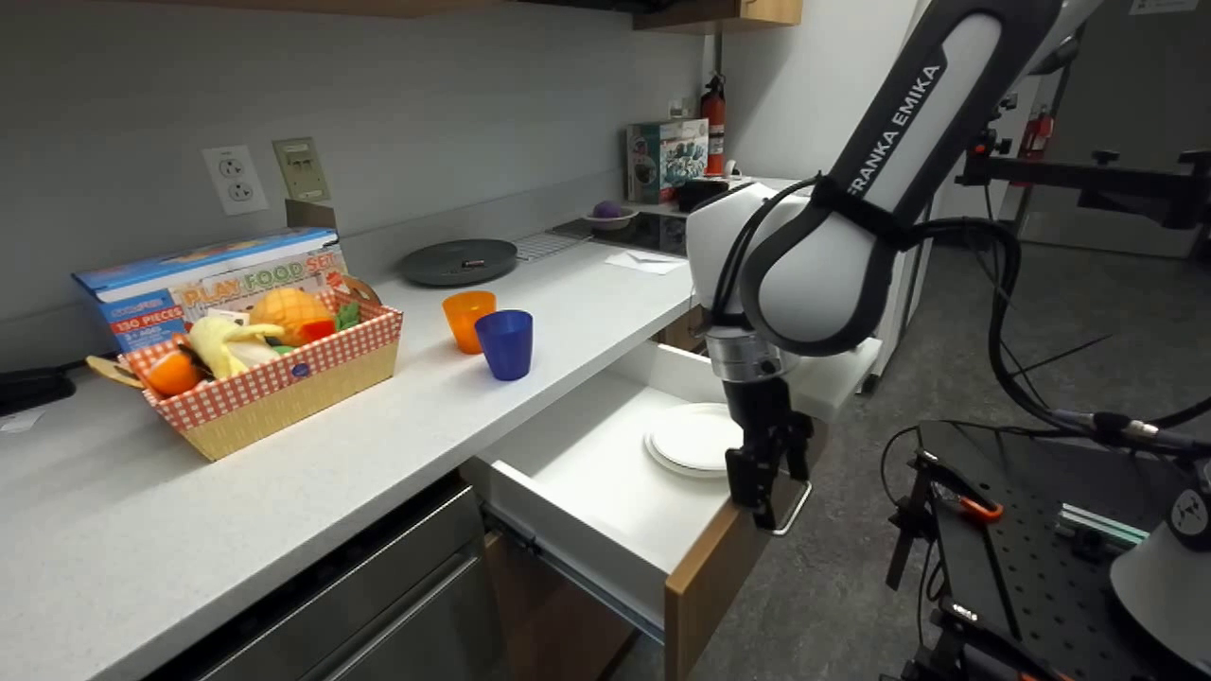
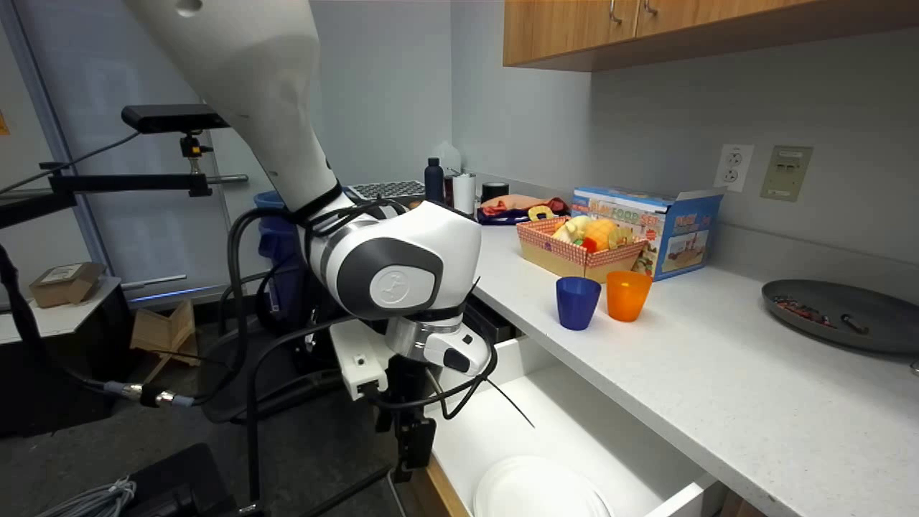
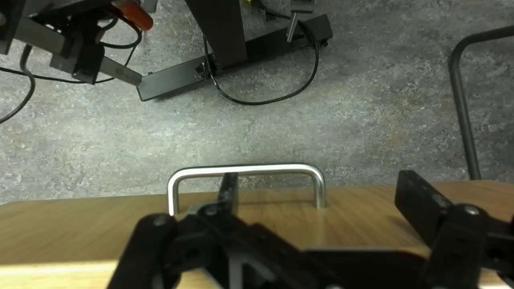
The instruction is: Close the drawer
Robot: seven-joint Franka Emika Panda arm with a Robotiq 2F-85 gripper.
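The drawer [image 1: 711, 582] is pulled out from under the counter in both exterior views [image 2: 446, 492]. It has white inner walls and a light-brown wood front with a metal bar handle [image 3: 249, 170]. My gripper [image 1: 781, 497] points down at the wood front, beside the handle. It also shows in an exterior view [image 2: 403, 452]. In the wrist view the gripper [image 3: 320, 186] has its fingers wide apart with nothing between them. One fingertip overlaps the handle bar and the other is past the handle's end. I cannot tell whether either touches.
White plates [image 1: 698, 437] lie inside the drawer. An orange cup [image 1: 468, 320] and a blue cup [image 1: 506, 345] stand on the counter [image 1: 378, 463] near its edge, close to a basket of play food [image 1: 303, 397]. A dark pan [image 1: 459, 265] lies further back. Grey metallic fronts [image 1: 407, 615] adjoin the drawer.
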